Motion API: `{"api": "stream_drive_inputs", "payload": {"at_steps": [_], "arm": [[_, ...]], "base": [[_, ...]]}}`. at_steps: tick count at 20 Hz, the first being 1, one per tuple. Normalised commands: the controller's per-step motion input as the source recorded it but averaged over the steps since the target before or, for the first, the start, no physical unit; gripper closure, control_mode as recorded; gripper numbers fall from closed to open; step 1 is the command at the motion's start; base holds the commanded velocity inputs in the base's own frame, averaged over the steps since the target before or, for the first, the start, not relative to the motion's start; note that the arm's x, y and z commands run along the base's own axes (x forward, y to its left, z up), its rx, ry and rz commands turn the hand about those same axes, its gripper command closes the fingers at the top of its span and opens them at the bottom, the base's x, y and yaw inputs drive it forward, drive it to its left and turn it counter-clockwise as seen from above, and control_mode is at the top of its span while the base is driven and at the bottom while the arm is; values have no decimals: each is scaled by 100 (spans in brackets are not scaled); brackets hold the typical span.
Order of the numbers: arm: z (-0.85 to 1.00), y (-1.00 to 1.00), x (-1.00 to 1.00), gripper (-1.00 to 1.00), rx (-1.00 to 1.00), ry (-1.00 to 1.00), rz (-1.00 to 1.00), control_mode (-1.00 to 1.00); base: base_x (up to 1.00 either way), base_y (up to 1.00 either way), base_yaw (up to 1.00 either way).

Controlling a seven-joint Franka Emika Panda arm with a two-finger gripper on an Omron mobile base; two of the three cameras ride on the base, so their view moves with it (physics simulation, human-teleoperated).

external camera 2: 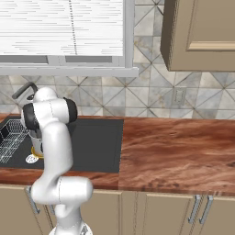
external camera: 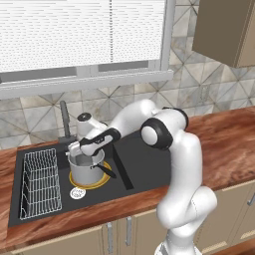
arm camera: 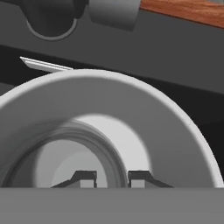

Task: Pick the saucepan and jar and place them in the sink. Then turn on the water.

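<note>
The silver saucepan stands upright in the black sink on a yellow ring, its black handle pointing right. My gripper reaches down into its mouth. In the hand view the saucepan's rim curves around the translucent jar, which hangs inside the pot. My gripper is shut on the jar's wall, one fingertip inside it and one outside. In the right base view my arm hides most of the saucepan in the sink. The water is out of view.
A white wire rack fills the sink's left part, and the round silver drain lies in front of the saucepan. The dark faucet rises behind the basin. Wooden counter stretches to the right, under a wall cabinet.
</note>
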Motion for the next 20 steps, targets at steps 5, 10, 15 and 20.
{"api": "stream_drive_inputs", "payload": {"at_steps": [5, 10, 15, 20], "arm": [[0, 0, 0, 100, 0, 0, 0, -100], [0, 0, 0, -100, 0, 0, 0, -100], [0, -3, -2, -100, 0, 0, 0, -100], [9, -25, -1, -100, 5, 0, 0, -100]], "base": [[0, 0, 0], [0, 0, 0], [0, 0, 0], [0, 0, 0]]}}
